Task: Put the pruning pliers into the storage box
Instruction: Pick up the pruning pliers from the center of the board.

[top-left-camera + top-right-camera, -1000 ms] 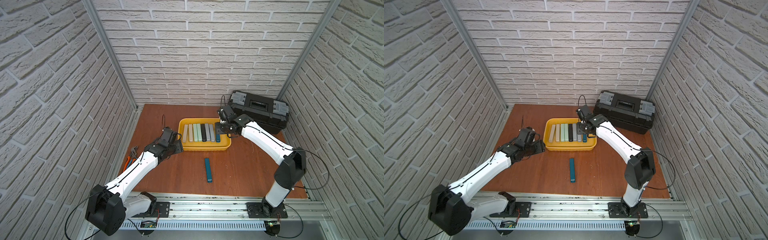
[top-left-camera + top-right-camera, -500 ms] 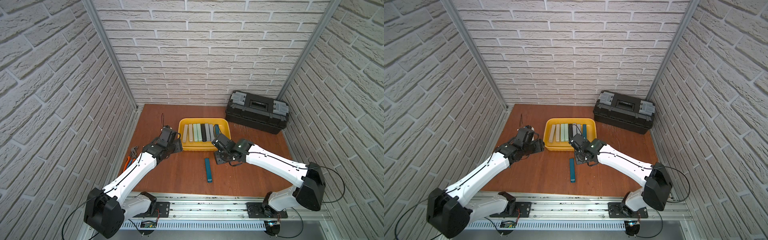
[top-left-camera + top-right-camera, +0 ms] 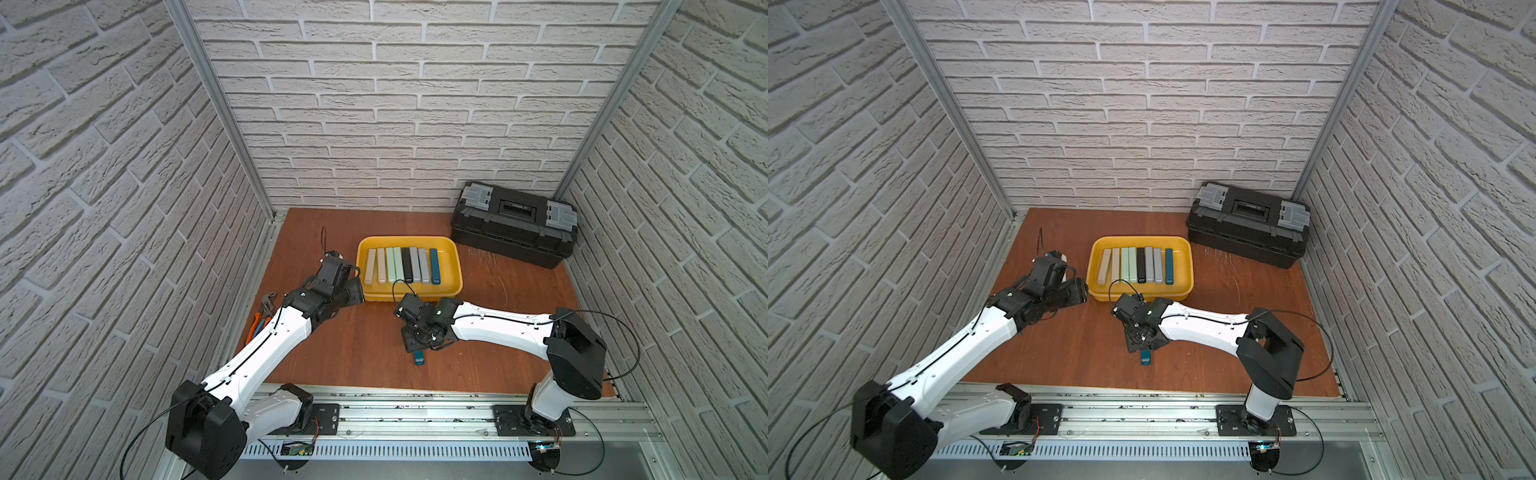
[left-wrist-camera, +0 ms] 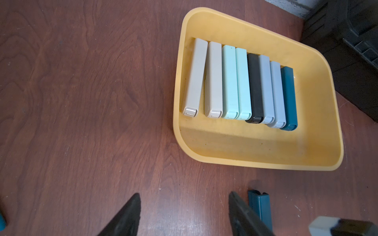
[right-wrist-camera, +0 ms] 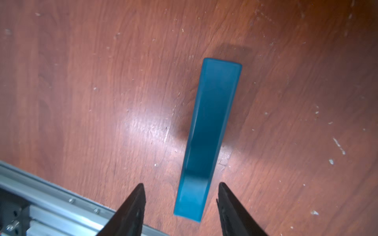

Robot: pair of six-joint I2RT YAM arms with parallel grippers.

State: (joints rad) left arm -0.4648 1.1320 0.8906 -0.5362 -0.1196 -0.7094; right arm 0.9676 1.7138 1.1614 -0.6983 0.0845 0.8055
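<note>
The yellow storage box (image 3: 409,297) (image 3: 1138,296) (image 4: 266,163) holds several pruning pliers (image 3: 401,266) (image 3: 1136,266) (image 4: 239,83) side by side: beige, mint, black, grey and teal bars. A further teal bar (image 5: 208,139) lies on the table in front of the box. In both top views only its near end (image 3: 419,358) (image 3: 1145,358) shows from under my right gripper (image 3: 417,336) (image 5: 181,196). That gripper is open, its fingertips either side of the bar's near end without touching it. My left gripper (image 3: 356,291) (image 4: 184,202) stands open and empty beside the box's left front corner.
A black toolbox (image 3: 513,224) with grey latches sits at the back right. Orange-handled pliers (image 3: 259,320) lie at the table's left edge. The metal rail (image 3: 415,411) runs along the front edge, close to the loose bar.
My right arm has swung from over the box down to the loose teal bar in front of it, jaws opening a little wider. The left arm has hardly moved.
</note>
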